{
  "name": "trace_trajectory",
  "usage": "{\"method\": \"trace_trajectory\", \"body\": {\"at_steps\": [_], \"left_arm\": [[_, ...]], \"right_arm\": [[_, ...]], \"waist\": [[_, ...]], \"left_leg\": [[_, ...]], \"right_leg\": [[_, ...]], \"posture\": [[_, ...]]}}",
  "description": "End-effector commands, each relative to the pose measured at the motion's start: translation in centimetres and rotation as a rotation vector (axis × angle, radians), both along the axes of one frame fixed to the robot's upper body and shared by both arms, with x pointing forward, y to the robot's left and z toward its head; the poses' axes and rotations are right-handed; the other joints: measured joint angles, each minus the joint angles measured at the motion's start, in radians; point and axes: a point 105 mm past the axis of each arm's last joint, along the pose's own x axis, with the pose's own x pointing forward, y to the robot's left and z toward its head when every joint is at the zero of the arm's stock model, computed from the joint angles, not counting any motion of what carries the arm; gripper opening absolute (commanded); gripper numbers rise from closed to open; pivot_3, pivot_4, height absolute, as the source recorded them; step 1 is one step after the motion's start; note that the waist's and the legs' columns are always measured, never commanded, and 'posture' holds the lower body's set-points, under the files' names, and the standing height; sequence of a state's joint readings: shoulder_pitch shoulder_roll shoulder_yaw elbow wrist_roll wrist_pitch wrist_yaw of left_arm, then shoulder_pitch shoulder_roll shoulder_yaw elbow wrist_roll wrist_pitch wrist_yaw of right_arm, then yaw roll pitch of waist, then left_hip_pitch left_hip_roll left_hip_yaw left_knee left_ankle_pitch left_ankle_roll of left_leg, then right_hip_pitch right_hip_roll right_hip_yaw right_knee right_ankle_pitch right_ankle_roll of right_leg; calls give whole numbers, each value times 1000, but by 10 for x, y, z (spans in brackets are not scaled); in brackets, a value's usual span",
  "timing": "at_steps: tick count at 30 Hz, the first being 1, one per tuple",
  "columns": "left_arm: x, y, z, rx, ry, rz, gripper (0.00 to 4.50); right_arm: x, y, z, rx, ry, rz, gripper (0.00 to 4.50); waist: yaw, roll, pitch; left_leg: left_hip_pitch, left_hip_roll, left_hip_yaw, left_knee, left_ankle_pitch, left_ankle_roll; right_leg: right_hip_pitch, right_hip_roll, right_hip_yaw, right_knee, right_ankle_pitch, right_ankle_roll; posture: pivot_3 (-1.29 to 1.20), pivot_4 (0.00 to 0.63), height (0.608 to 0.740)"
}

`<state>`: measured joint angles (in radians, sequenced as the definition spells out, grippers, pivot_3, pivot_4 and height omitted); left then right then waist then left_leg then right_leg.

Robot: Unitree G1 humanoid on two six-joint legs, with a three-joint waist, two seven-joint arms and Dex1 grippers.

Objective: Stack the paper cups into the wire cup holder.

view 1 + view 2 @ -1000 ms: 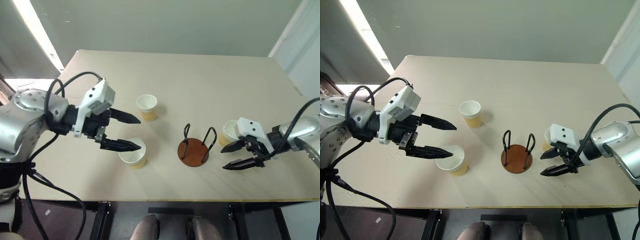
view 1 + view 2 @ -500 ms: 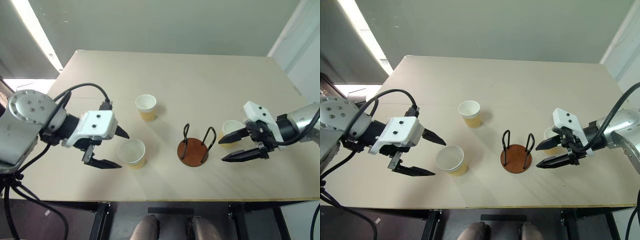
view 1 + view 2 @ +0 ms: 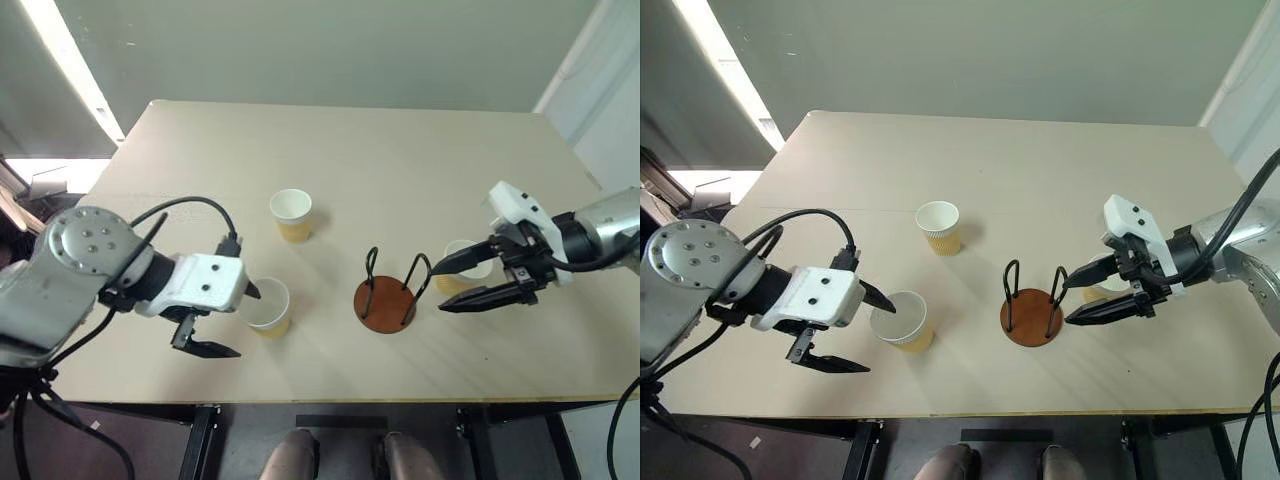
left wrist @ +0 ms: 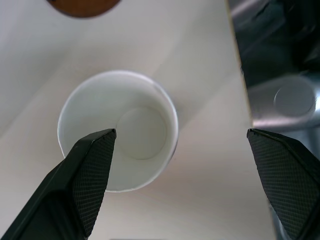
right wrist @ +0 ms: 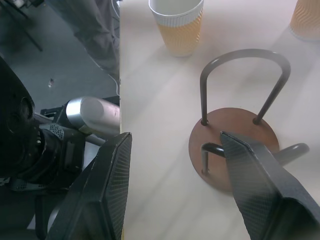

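While none of the three paper cups has yet been placed in the wire cup holder (image 3: 388, 291), both grippers are shown empty with fingers parted. The left gripper (image 3: 852, 330) is set wide around the near cup (image 3: 900, 320), one finger over its rim, the other on the table (image 3: 400, 160) side nearer the robot. The right gripper (image 3: 449, 283) is held between the holder and the right cup (image 3: 462, 262), half hidden behind its fingers. The far cup (image 3: 291, 213) stands alone.

Risk, as judged: a closing finger caught inside the rim could crush or tip the thin cup; the right fingers, close to the wire loops, could knock the light holder aside.

Count: three cups, one holder with two loops, two grippers.
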<state>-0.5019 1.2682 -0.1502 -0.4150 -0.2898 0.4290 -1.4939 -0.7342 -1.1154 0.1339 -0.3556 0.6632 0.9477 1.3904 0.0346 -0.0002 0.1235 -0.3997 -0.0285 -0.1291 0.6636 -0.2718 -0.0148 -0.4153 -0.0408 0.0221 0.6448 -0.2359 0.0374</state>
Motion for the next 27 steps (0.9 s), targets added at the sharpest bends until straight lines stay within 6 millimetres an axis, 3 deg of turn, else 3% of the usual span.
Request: {"method": "trace_trajectory", "body": {"at_steps": [1, 15, 18, 22, 27], "left_arm": [[8, -1, 0, 17, -49, -7, 4500], [12, -7, -20, 26, -38, -61, 4500], [12, -7, -18, 26, -40, -73, 3980], [15, -5, -13, 28, -54, -76, 2534], [16, -5, -7, 25, -56, -77, 737]], "right_arm": [[-1, 2, 6, 1, -27, 8, 2866], [0, 1, 8, 17, -55, -25, 2866], [6, 3, 18, 61, -113, -27, 2895], [19, 5, 39, 134, -241, -28, 2895], [21, 7, 51, 165, -273, -5, 2895]], "waist": [[0, 0, 0], [0, 0, 0], [0, 0, 0], [-1, 0, 0], [1, 0, 0]], "left_leg": [[0, 0, 0, 0, 0, 0], [0, 0, 0, 0, 0, 0], [0, 0, 0, 0, 0, 0], [0, 0, 0, 1, 0, 0], [-1, 0, 0, 1, 0, 0]], "right_leg": [[0, 0, 0, 0, 0, 0], [0, 0, 0, 1, 0, 0], [0, 0, 0, 1, 0, 0], [-1, 0, 0, 1, 0, 0], [-1, 0, 0, 1, 0, 0]], "posture": [[0, 150, 740], [0, 150, 740], [0, 150, 740], [0, 150, 740], [0, 150, 740]]}}
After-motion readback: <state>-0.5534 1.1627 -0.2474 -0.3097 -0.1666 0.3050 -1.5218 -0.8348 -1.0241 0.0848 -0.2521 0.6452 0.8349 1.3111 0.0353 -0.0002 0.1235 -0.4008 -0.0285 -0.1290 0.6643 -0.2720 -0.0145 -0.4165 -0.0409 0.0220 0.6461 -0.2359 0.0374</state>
